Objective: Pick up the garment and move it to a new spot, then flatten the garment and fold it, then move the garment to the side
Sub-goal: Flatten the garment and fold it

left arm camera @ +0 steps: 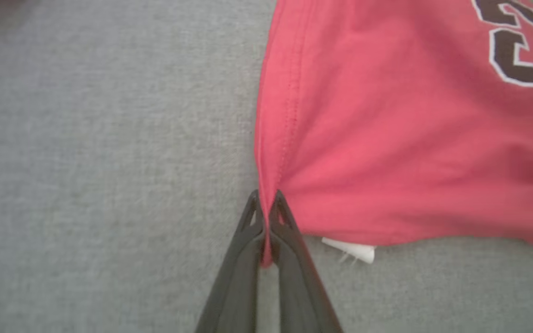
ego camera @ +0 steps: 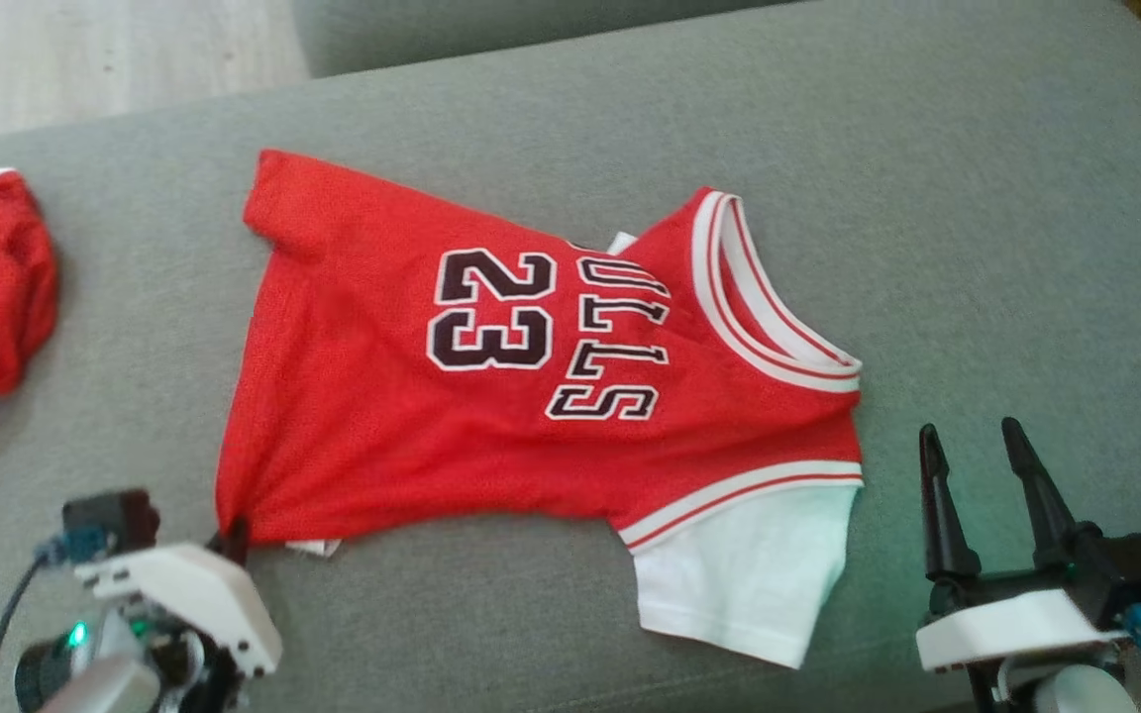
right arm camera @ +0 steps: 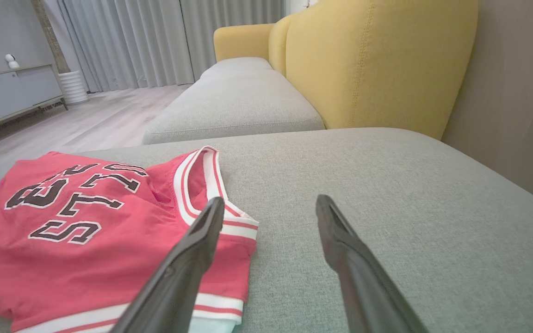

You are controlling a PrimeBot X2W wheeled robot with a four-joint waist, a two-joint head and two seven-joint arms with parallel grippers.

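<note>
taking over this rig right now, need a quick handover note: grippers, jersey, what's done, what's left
Left gripper: shut on the near hem corner of the garment.
Right gripper: open, holding nothing, over the grey cushion beside the collar.
Garment: spread on the cushion, lettering up, far hem corner rumpled.
Done: laid out, it seems.
Left: smooth it flat, fold, move aside.

You are looking across a broad grey woven-fabric sofa seat (right arm camera: pixel 387 185), with a mustard-yellow upholstered backrest (right arm camera: pixel 377 60) rising along one side. Beyond it you have a pale wood-plank floor (right arm camera: pixel 86 120), long grey pleated curtains (right arm camera: pixel 155 37), a low grey cabinet (right arm camera: pixel 12 95) and a white ribbed cylinder (right arm camera: pixel 73 87) beside it. The light is soft and even.
</note>
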